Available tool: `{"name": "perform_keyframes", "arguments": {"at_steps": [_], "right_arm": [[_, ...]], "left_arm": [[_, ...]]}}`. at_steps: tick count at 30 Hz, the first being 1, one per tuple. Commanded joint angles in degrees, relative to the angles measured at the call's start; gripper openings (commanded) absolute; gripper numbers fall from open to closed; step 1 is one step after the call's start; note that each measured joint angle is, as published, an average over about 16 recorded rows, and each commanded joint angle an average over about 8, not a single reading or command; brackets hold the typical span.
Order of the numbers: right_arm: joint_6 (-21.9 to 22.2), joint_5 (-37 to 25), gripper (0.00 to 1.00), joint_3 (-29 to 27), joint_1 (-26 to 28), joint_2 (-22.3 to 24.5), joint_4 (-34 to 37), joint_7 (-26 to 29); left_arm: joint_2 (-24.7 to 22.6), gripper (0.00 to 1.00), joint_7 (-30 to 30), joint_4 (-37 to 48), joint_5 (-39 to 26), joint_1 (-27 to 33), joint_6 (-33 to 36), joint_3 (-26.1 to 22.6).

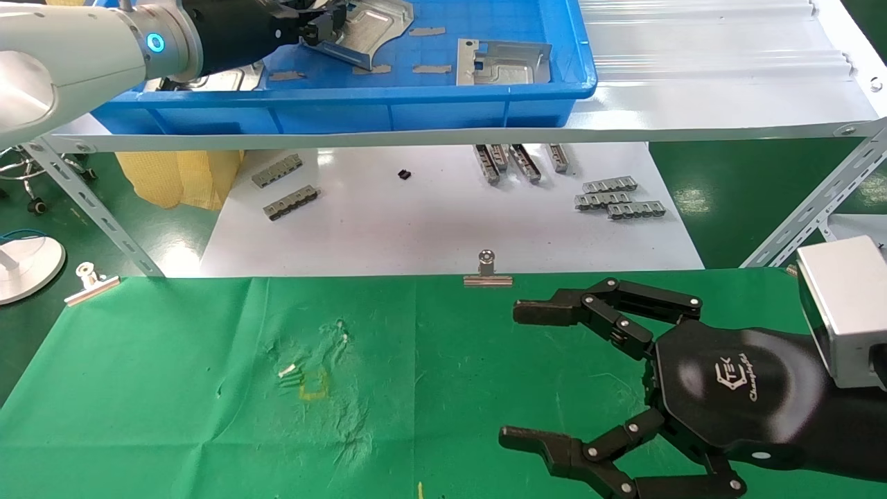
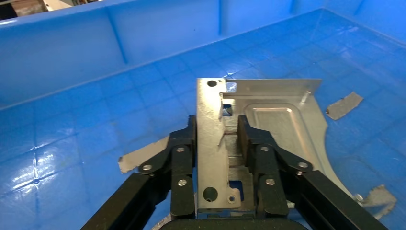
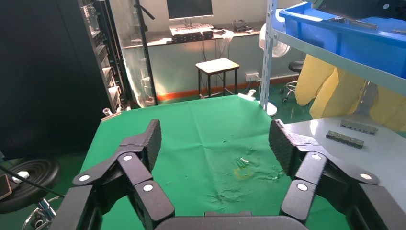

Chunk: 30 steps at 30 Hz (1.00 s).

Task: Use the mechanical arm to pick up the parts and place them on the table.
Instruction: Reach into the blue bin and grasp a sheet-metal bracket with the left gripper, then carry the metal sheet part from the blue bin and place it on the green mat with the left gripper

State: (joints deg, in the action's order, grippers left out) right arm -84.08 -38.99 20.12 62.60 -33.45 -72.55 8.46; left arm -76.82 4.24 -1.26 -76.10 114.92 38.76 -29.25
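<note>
Left gripper (image 1: 315, 29): reaches into the blue plastic tray (image 1: 416, 104) on the upper shelf; jaws closing on the upright flange of a silver sheet-metal plate (image 2: 213, 143), one black finger (image 2: 182, 158) on each side of it.
First plate: tilted, near the tray's middle; whether its far edge touches the tray floor cannot be told.
Second plate (image 1: 502, 61): lies flat in the tray, toward its right end, well apart from the first one.
Thin grey strips (image 1: 432, 68): scattered on the tray floor between and around the two plates.
Right gripper (image 1: 527, 378): hangs over the right part of the green counter (image 1: 173, 416); jaws spread wide and holding nothing.
Counter: wrinkled green cloth with a small yellow mark (image 1: 313, 388) left of centre; metal clips (image 1: 488, 272) sit on its far edge.
White sheet (image 1: 429, 222): lies beyond the counter, below the shelf, carrying small grey ribbed bars (image 1: 620, 197) in loose groups.
</note>
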Motion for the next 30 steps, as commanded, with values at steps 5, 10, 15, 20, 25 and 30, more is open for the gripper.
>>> {"name": "perform_keyframes", "arguments": {"at_steps": [5, 10, 15, 20, 25, 30], "right_arm": [[0.0, 0.0, 1.0, 0.0, 0.0, 0.0, 0.0, 0.0], [0.0, 0.01, 1.0, 0.01, 0.0, 0.0, 0.0, 0.0], [0.0, 0.01, 1.0, 0.01, 0.0, 0.0, 0.0, -0.01], [0.01, 0.01, 1.0, 0.02, 0.0, 0.01, 0.0, -0.01], [0.01, 0.01, 1.0, 0.02, 0.0, 0.01, 0.0, -0.01], [0.01, 0.02, 1.0, 0.02, 0.01, 0.01, 0.0, -0.01]], "left_arm": [[0.05, 0.0, -0.11, -0.5, -0.1, -0.18, -0.76, -0.13], [0.65, 0.0, -1.05, -1.46, 0.74, 0.51, -0.37, 0.41], [2.42, 0.0, -3.0, -2.48, 2.24, 2.11, 2.53, 1.42], [5.66, 0.0, -5.87, -3.53, 3.85, 3.3, 9.79, 2.46], [9.8, 0.0, -9.74, -5.16, 5.02, 3.88, 21.65, 3.02], [14.03, 0.0, -13.77, -6.84, 5.35, 4.02, 35.65, 2.82]]}}
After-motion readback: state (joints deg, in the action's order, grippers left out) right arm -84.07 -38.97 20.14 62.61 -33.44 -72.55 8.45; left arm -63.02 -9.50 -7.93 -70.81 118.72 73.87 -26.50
